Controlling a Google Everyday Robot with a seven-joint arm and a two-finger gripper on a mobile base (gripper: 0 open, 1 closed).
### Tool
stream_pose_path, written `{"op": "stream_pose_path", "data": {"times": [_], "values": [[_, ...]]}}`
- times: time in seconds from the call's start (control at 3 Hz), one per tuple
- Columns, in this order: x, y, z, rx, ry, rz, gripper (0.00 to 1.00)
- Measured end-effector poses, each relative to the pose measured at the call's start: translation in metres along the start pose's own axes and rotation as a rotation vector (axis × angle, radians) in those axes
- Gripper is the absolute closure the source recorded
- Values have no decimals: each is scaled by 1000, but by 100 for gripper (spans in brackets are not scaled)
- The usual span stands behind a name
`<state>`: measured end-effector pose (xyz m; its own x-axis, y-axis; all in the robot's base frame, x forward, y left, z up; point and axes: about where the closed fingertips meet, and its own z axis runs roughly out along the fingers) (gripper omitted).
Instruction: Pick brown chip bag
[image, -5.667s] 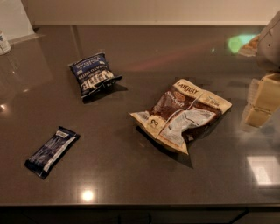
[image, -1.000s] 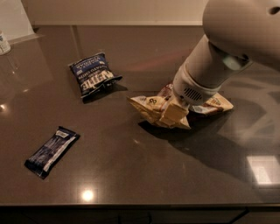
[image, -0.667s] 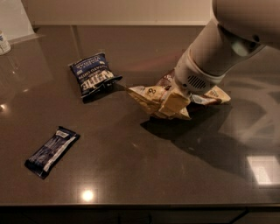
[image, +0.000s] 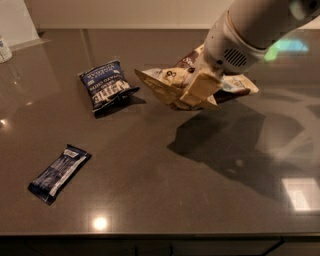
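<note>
The brown chip bag (image: 165, 82) is crinkled, dark brown with cream edges. It hangs in the air above the dark counter, its shadow lying on the surface below it. My gripper (image: 200, 90) reaches in from the upper right and is shut on the bag's middle, with a cream finger (image: 197, 89) pressed across its front. The white arm (image: 250, 30) hides the bag's upper right part.
A smaller dark blue chip bag (image: 106, 86) lies left of the held bag. A slim dark blue bar wrapper (image: 59, 172) lies at the front left. The dark counter (image: 150, 200) has its front edge along the bottom. A white container (image: 5, 49) stands at the far left.
The gripper has lifted the brown chip bag off the counter and carried it up and slightly left. The shadow beneath has grown. The blue bag and bar wrapper have not moved.
</note>
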<state>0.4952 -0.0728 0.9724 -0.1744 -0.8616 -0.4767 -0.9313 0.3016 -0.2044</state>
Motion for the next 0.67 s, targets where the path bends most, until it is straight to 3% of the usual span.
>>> {"op": "stream_pose_path", "data": {"times": [0.33,0.67], "values": [[-14,-2,-20,9,-41,-45,100],[-15,-2,-22,12,-45,-51,100]]}}
